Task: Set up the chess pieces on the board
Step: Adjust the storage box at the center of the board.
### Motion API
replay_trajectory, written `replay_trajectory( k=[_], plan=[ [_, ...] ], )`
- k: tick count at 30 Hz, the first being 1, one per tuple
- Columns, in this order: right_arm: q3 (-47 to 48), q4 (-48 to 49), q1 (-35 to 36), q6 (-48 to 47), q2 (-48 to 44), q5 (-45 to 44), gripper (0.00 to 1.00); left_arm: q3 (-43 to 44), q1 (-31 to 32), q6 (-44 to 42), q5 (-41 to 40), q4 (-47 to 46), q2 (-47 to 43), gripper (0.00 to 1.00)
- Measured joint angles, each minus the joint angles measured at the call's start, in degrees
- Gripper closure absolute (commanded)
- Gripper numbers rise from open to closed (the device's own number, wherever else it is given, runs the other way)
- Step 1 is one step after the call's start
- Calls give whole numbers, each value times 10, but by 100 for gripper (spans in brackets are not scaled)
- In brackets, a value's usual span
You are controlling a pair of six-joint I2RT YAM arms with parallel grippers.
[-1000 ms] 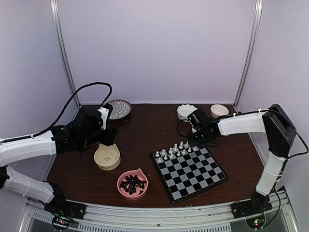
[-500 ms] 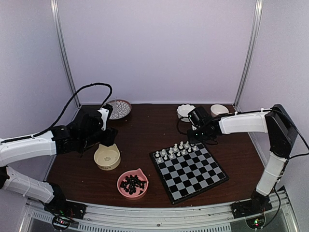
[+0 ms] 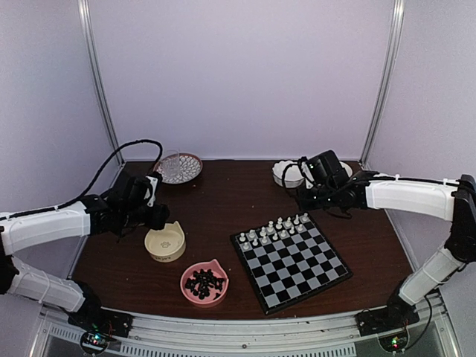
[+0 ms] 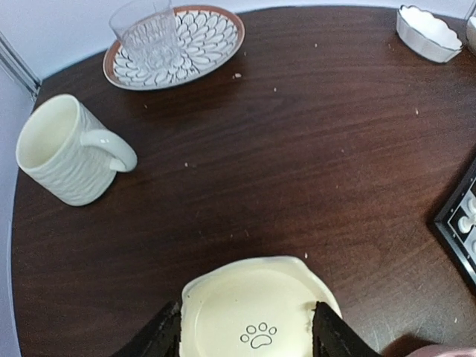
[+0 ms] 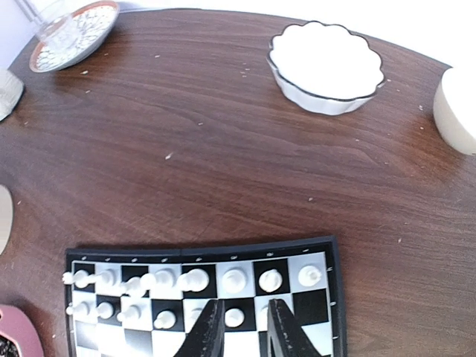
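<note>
Left gripper (image 4: 245, 327): we see it spread above the cream bowl (image 4: 253, 297).
Right gripper (image 5: 242, 331): we see it slightly parted, empty, above white pieces (image 5: 269, 280) on the board (image 5: 316, 306).

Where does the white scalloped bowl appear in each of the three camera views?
Top external: the white scalloped ceramic bowl sits at the back, right of centre.
Left wrist: the bowl is in the top right corner.
Right wrist: the bowl is near the top, right of centre.
Shared landmark: the black-and-white chessboard.

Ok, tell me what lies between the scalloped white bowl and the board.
Only bare tabletop with pale specks, bowl to board; the right wrist view shows it.
</note>
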State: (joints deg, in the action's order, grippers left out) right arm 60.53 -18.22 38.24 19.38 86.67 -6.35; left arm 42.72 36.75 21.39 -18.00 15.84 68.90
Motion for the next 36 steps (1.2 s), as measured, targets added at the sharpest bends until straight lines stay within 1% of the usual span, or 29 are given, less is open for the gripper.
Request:
replay_trajectory(
  k=[6, 8, 12, 14, 17, 19, 22, 25, 26, 27, 29, 30, 36],
  plan=[
    [-35, 9, 30, -2, -39, 2, 76, -31, -57, 17, 68, 24, 7, 35],
    [-44, 14, 32, -2, -52, 3, 76, -37, -81, 21, 92, 30, 25, 34],
    [-50, 24, 32, -2, -63, 4, 75, -37, -106, 26, 126, 36, 69, 33],
    [-50, 29, 32, -2, -63, 4, 75, -36, -113, 26, 140, 37, 91, 34],
    [-50, 31, 33, -2, -63, 7, 75, -31, -131, 26, 174, 37, 127, 38],
    [-50, 32, 35, -2, -63, 8, 75, -21, -146, 26, 194, 37, 153, 44],
    [-50, 35, 36, -4, -63, 12, 75, -11, -157, 26, 207, 36, 174, 54],
    [-50, 36, 38, -8, -63, 13, 76, 1, -163, 26, 212, 36, 193, 72],
    [-50, 36, 38, -9, -63, 14, 76, 4, -165, 28, 214, 35, 197, 81],
    [-50, 37, 38, -10, -63, 14, 76, 11, -167, 26, 216, 35, 203, 87],
    [-51, 38, 39, -10, -63, 14, 76, 20, -170, 25, 217, 33, 211, 97],
    [-51, 39, 39, -11, -63, 14, 76, 23, -170, 19, 218, 36, 213, 100],
    [-53, 42, 41, -12, -62, 15, 76, 23, -169, 19, 207, 33, 207, 100]
  ],
)
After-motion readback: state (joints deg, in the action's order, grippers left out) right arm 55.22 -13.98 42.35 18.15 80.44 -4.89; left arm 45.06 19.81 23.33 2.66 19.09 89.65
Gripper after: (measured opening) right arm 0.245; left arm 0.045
